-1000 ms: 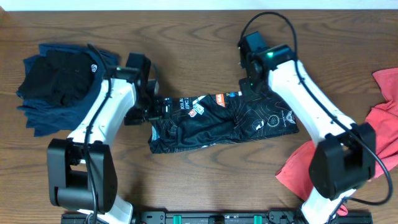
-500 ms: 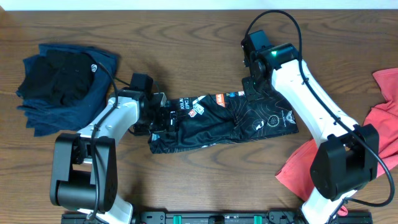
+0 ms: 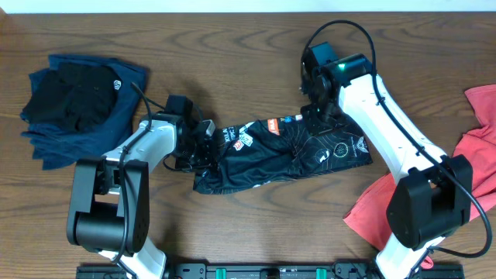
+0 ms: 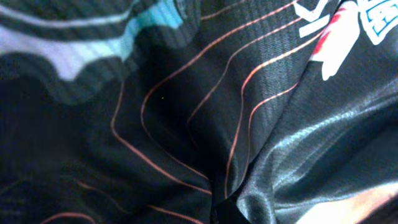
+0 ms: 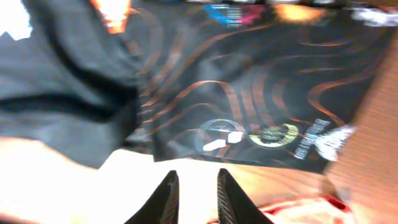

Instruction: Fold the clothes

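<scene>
The black sports shirt [image 3: 287, 151] with thin orange contour lines lies crumpled across the middle of the table. My left gripper [image 3: 211, 145] is low over the shirt's left end and shut on the fabric. The left wrist view is filled by the shirt [image 4: 186, 124], and its fingers are hidden there. My right gripper [image 3: 314, 110] hovers by the shirt's upper edge. In the right wrist view the right gripper [image 5: 196, 173] is slightly open with nothing between its fingers, and the shirt [image 5: 249, 93] is spread just ahead of it.
A pile of navy and black garments [image 3: 77, 105] sits at the far left. A red garment [image 3: 473, 155] lies at the right edge, behind the right arm's base, and a corner of this red garment [image 5: 298, 208] shows in the right wrist view.
My left gripper has moved right onto the shirt's left end and shut there, and the fabric has bunched inward. The right gripper has barely moved.
</scene>
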Action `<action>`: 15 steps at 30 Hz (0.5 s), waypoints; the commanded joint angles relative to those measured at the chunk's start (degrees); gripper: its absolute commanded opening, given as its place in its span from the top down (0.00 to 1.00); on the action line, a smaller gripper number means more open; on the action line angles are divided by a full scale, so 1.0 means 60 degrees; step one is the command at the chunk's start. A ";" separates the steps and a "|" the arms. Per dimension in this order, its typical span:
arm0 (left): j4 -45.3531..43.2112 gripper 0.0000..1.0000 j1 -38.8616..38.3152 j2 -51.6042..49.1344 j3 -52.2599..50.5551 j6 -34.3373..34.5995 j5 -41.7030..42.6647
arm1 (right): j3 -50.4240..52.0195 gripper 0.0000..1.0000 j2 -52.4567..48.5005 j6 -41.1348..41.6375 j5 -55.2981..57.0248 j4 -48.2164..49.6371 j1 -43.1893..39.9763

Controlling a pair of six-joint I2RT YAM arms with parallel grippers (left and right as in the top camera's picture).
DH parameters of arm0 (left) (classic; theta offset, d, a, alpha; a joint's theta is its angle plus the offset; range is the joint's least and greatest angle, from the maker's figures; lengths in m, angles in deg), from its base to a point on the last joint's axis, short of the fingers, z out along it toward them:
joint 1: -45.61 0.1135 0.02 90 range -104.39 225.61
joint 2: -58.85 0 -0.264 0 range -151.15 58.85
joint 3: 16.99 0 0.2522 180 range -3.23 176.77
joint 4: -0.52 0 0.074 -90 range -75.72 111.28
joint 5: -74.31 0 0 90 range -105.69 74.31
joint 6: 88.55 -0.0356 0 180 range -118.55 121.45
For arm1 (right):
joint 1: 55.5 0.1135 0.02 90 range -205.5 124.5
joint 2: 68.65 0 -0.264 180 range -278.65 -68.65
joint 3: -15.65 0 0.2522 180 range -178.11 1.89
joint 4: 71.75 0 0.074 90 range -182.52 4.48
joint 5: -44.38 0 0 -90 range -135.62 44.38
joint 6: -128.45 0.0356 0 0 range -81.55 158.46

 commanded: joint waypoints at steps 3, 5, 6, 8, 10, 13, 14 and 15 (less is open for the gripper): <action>0.0761 0.94 0.0273 0.0455 0.0408 -0.0084 0.0124 | 0.0437 0.76 0.0124 -0.1617 -0.1956 0.0135 0.0339; 0.0998 0.94 0.0419 0.0776 0.0495 -0.0076 0.0124 | 0.0736 0.74 0.0124 -0.1810 -0.1953 0.0266 0.0535; 0.1086 0.94 0.0481 0.0933 0.0521 -0.0076 0.0124 | 0.0918 0.74 0.0124 -0.1953 -0.1956 0.0346 0.0637; 0.1188 0.94 0.0597 0.1271 0.0521 -0.0076 0.0124 | 0.1264 0.75 0.0124 -0.2164 -0.1974 0.0466 0.0831; 0.1224 0.94 0.0663 0.1566 0.0521 -0.0073 0.0124 | 0.1588 0.75 0.0120 -0.2503 -0.2215 0.0557 0.1016; 0.1260 0.94 0.0663 0.1840 0.0521 -0.0036 0.0124 | 0.1945 0.75 0.0120 -0.3016 -0.2798 0.0663 0.1279; 0.1257 0.94 0.0663 0.1872 0.0521 -0.0036 0.0124 | 0.2029 0.75 0.0120 -0.3093 -0.2954 0.0725 0.1370; 0.1253 0.94 0.0663 0.1880 0.0521 0.0000 0.0124 | 0.2076 0.75 0.0120 -0.3093 -0.3038 0.0798 0.1453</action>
